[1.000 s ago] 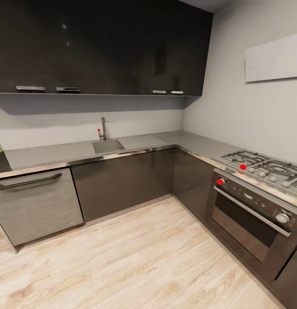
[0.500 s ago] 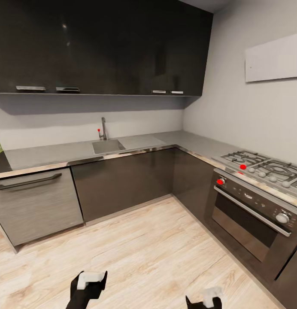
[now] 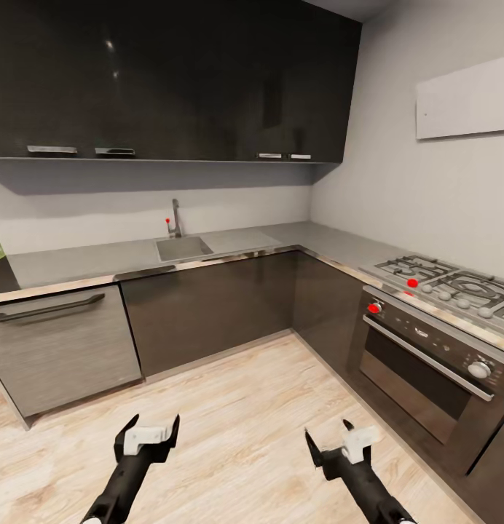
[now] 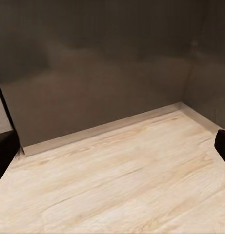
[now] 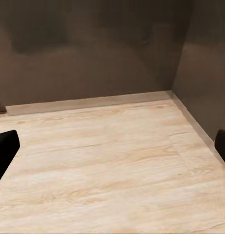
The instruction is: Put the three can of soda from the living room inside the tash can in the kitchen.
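Head view: left gripper (image 3: 148, 429) and right gripper (image 3: 328, 440) spread, holding nothing, above bare floor (image 3: 245, 407) before cabinets (image 3: 208, 306)

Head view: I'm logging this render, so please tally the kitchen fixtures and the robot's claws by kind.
Sink: 1
Tap: 1
Gas hob: 1
Oven: 1
Claws: 2, left claw and right claw
Total: 6
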Motion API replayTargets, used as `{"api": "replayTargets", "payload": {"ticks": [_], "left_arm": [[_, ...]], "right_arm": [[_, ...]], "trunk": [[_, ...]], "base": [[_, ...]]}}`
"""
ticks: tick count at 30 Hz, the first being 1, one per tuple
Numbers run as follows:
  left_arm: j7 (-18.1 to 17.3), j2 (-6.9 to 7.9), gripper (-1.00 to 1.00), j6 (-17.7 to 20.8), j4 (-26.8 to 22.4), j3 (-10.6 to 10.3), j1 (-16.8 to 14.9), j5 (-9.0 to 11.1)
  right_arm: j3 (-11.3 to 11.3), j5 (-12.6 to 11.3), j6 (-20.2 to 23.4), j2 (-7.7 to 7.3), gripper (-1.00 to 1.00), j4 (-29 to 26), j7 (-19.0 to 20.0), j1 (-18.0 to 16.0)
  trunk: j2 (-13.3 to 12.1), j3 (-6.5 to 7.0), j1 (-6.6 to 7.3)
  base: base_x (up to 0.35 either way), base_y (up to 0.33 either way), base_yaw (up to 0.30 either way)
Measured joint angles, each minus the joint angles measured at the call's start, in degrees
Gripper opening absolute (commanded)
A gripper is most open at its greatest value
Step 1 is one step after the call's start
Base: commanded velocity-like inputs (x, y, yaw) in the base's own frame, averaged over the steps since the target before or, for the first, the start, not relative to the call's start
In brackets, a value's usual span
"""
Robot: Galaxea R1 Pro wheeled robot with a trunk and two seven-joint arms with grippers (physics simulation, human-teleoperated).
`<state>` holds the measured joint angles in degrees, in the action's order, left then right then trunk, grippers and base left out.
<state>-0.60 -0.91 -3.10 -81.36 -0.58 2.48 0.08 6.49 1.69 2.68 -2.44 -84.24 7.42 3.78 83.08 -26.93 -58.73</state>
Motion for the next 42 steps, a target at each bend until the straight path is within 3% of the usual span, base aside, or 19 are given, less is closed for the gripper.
{"api": "replayTargets", "payload": {"ticks": [3, 6, 10, 11, 15, 16, 21, 29, 42], "left_arm": [[0.0, 0.05, 1.00, -1.3, -1.8, 0.0, 1.9, 0.0], [-0.1, 0.20, 1.00, -2.3, -2.4, 0.0, 3.8, 0.0], [-0.6, 0.58, 1.00, -3.4, -1.8, 0.2, 6.0, -0.1], [-1.2, 0.69, 1.00, -4.7, -0.4, 0.2, 6.6, 0.0], [-1.9, 0.77, 1.00, -6.4, 1.1, 0.3, 7.0, -0.1], [-2.0, 0.79, 1.00, -6.9, 1.7, 0.3, 7.0, -0.2], [-2.2, 0.76, 1.00, -7.5, 7.2, 0.3, 7.0, -0.2], [-2.2, 0.73, 1.00, -7.9, 13.0, 0.4, 7.0, -0.1], [-2.2, 0.69, 1.00, -8.1, 14.0, 0.3, 7.0, -0.5]], "right_arm": [[-1.0, 0.0, -4.1, -0.02, 1.00, -3.9, 0.0, 6.2], [-2.8, -0.1, -5.8, -0.02, 1.00, -5.1, 0.1, 9.2], [-7.9, -0.5, -7.1, -0.03, 1.00, -6.0, 2.3, 11.3], [-11.2, -0.5, -7.4, 0.00, 1.00, -6.0, 6.1, 11.8], [-16.5, -0.7, -7.6, 0.08, 1.00, -5.5, 11.6, 12.2], [-19.3, -0.7, -7.7, 0.11, 1.00, -4.4, 13.6, 12.2], [-25.0, -0.8, -7.8, 0.45, 1.00, -0.5, 16.3, 12.1], [-26.9, -0.8, -7.8, 0.80, 1.00, 1.0, 17.2, 12.0], [-26.9, -0.8, -7.8, 0.94, 1.00, 1.4, 16.6, 12.0]], "trunk": [[0.0, 0.00, 0.00], [0.0, 0.00, 0.00], [0.0, 0.00, 0.00], [0.0, 0.00, 0.00], [0.0, 0.00, 0.00], [0.0, 0.00, 0.00], [0.0, 0.00, 0.00], [0.0, 0.00, 0.00], [0.0, 0.01, 0.00]], "base": [[0.000, 0.000, 0.000], [0.000, 0.000, 0.000], [0.000, 0.000, 0.000], [0.000, 0.000, 0.000], [0.000, 0.000, 0.000], [0.000, 0.000, 0.000], [0.000, 0.000, 0.000], [0.000, 0.000, 0.000], [0.000, 0.000, 0.126]]}}
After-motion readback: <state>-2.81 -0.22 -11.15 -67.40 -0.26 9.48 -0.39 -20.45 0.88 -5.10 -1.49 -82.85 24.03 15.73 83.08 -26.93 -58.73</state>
